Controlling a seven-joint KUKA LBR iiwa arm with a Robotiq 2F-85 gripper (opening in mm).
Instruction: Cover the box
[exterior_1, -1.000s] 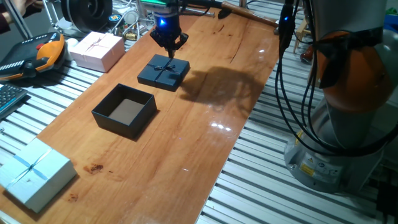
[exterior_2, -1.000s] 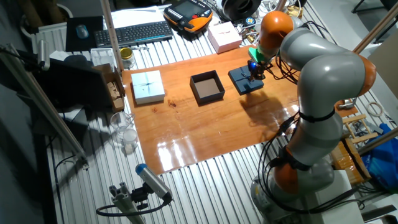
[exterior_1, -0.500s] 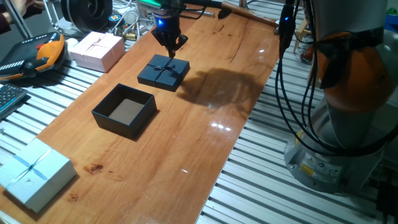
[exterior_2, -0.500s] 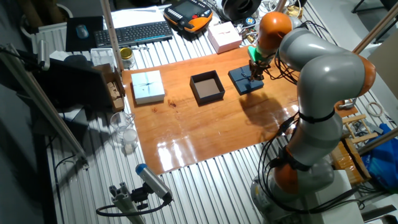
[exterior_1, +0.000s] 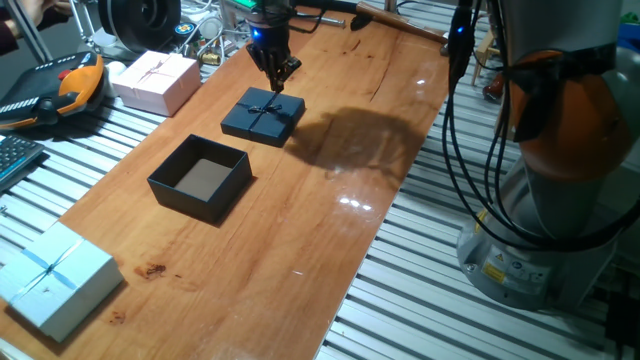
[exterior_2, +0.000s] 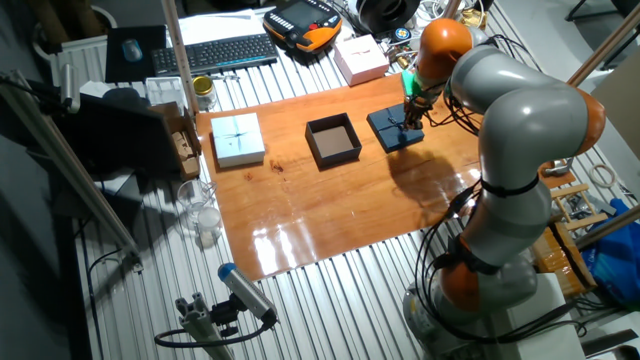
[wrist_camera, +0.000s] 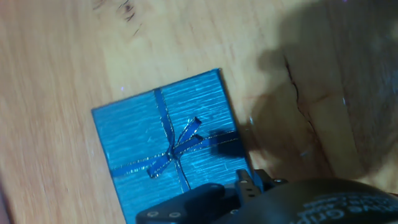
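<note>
One claw (exterior_1: 276, 77) hangs tip-down just above the far edge of the flat black lid (exterior_1: 263, 116), over its ribbon bow (wrist_camera: 177, 147); its fingers sit narrow, close together, holding nothing that shows. The lid lies flat on the wooden table (exterior_1: 330, 220). Nearer the camera, apart from the lid, stands the box (exterior_1: 200, 177), open-topped, with its brownish floor showing. A pink gift box (exterior_1: 155, 80) rests off the table's far left corner, and a pale blue gift box (exterior_1: 52, 279) at the near left.
</note>
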